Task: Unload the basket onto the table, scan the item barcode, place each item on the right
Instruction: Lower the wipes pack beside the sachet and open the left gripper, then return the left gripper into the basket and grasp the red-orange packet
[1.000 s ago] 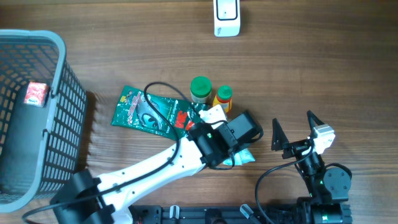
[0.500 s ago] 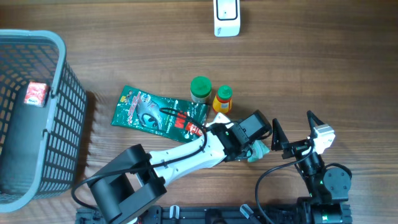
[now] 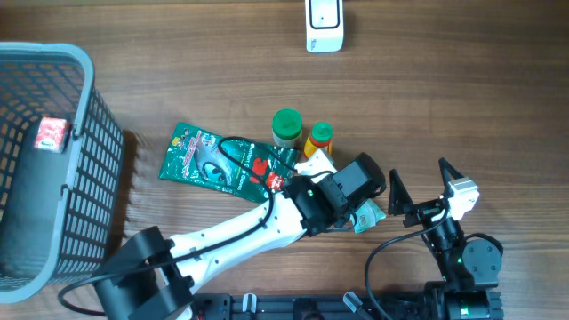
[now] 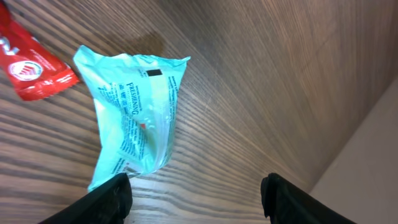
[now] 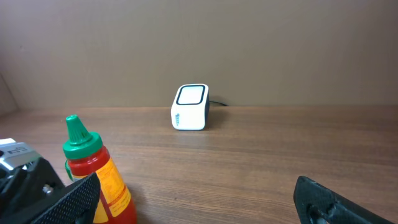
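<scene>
Currently crumpled mint-green packet, black print, lies loose; left tool, right tool spread, empty.

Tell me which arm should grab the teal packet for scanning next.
Left. The left gripper hangs open at the teal packet, which lies on the table just ahead of its fingers. The right gripper, also open, sits aside, and its wrist view does not show the packet.

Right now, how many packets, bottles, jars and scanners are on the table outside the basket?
Packets: 3 (green packet, mint packet, red packet)
Bottle: 1
Jar: 1
Scanner: 1
Total: 6
</scene>
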You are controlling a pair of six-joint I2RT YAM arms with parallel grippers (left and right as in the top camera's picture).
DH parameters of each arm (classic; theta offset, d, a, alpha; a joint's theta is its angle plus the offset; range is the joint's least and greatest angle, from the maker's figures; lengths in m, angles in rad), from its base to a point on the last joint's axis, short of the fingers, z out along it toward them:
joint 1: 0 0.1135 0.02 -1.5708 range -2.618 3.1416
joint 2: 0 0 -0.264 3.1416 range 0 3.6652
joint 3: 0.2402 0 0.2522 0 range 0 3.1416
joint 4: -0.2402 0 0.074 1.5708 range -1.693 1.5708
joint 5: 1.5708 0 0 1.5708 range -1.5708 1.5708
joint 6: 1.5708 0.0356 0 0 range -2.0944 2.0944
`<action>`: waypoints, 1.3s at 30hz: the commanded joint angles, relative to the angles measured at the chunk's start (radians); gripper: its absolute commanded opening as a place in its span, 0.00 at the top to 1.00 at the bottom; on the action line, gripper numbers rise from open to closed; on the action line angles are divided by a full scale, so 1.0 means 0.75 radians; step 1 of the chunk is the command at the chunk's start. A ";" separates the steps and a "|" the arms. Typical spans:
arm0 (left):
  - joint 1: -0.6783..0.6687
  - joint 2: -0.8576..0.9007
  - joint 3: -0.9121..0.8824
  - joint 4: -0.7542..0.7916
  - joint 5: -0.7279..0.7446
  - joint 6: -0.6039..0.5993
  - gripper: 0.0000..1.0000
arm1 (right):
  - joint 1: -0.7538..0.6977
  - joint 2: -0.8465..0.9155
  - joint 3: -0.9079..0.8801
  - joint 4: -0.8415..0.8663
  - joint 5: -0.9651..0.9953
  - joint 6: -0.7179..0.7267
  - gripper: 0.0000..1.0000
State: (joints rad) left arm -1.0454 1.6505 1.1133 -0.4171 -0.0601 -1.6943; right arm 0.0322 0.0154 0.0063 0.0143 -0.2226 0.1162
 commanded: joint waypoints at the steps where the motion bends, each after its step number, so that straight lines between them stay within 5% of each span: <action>1: 0.003 -0.056 -0.002 -0.029 0.003 0.093 0.28 | 0.005 -0.006 -0.002 0.003 0.022 0.020 0.00; 14: 0.004 -0.385 -0.002 -0.234 -0.074 0.285 0.27 | 0.006 -0.006 -0.002 0.003 0.022 0.020 0.01; 19: 0.004 -0.534 -0.002 -0.284 -0.343 0.607 0.00 | 0.006 -0.006 -0.002 0.003 0.022 0.020 0.00; 26: 0.056 -0.715 -0.002 -0.340 -0.660 0.937 0.00 | 0.005 -0.006 -0.002 0.003 0.022 0.020 0.00; 33: 0.307 -0.910 -0.002 -0.343 -0.958 0.963 0.00 | 0.006 -0.006 -0.002 0.003 0.022 0.020 0.00; 39: 0.654 -1.009 -0.002 -0.278 -1.004 0.994 0.00 | 0.006 -0.006 -0.002 0.003 0.022 0.020 0.00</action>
State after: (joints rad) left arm -0.6613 0.9215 1.1114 -0.6617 -0.7502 -0.9924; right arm 0.0322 0.0154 0.0063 0.0143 -0.2226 0.1162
